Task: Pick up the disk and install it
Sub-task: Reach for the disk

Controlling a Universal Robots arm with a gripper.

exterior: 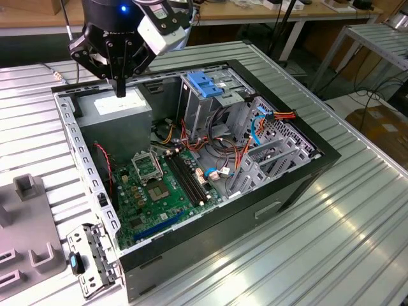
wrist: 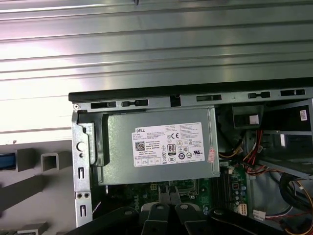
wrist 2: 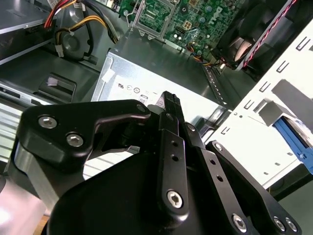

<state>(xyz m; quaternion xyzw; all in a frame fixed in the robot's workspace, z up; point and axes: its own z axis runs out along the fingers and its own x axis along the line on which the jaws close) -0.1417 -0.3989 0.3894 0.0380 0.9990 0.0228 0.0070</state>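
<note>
My black gripper (exterior: 120, 88) hangs over the back left corner of the open computer case (exterior: 299, 172), just above the grey power supply (exterior: 118, 109). Its fingers are shut together with nothing between them, which the second wrist view confirms at the gripper (wrist 2: 169, 100). The disk shows in part: a bright blue rail (wrist 2: 294, 139) lies in a pale fixture outside the case wall. A blue sliver (wrist: 5, 160) of it sits beside the grey fixture pockets in the first wrist view. The gripper is well apart from the disk.
Inside the case are the green motherboard (exterior: 159, 191), a light-blue latch plate (exterior: 204, 83) on the drive cage, and red, orange and blue cables (exterior: 255, 124). A grey fixture (exterior: 25, 223) and a metal bracket (exterior: 92, 258) lie at the exterior view's left on the ribbed table (exterior: 331, 242).
</note>
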